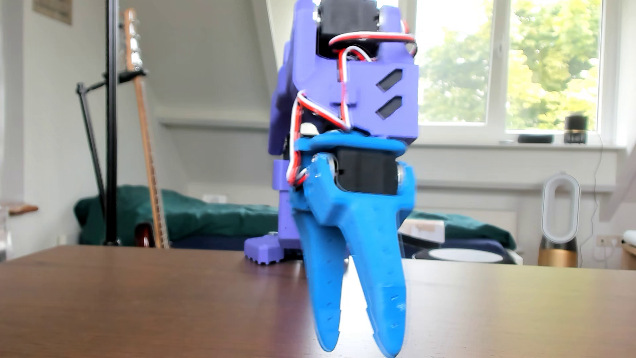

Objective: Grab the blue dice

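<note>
Dice are nowhere to be seen in this low view across the table (137, 303); no blue cube shows on the brown wood, and one could lie hidden behind the fingers or below the bottom edge. Judging from the task alone, a die should be light, hard and smooth, so it may slip or skid, and is best pinched across two flat opposite faces. The gripper (361, 347) hangs near the camera, pointing almost straight down, tips close to the tabletop. Its blue fingers (325, 296) stand spread in a narrow V with nothing between them. The purple arm (309, 86) rises behind.
</note>
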{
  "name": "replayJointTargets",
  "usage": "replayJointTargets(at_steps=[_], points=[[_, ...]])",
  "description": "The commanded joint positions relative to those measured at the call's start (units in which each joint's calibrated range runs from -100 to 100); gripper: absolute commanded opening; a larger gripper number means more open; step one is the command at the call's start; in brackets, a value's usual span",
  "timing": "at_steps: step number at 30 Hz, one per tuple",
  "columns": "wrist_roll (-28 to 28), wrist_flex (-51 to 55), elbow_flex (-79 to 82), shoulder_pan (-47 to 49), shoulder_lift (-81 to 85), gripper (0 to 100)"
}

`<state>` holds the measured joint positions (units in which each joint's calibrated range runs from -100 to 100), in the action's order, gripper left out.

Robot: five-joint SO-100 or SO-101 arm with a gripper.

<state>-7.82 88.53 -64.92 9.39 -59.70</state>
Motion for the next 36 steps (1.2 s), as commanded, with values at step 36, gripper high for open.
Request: replayJointTargets(at_steps=[36], points=[[-2.96,4.46,-6.42,-0.88,-2.71,26]])
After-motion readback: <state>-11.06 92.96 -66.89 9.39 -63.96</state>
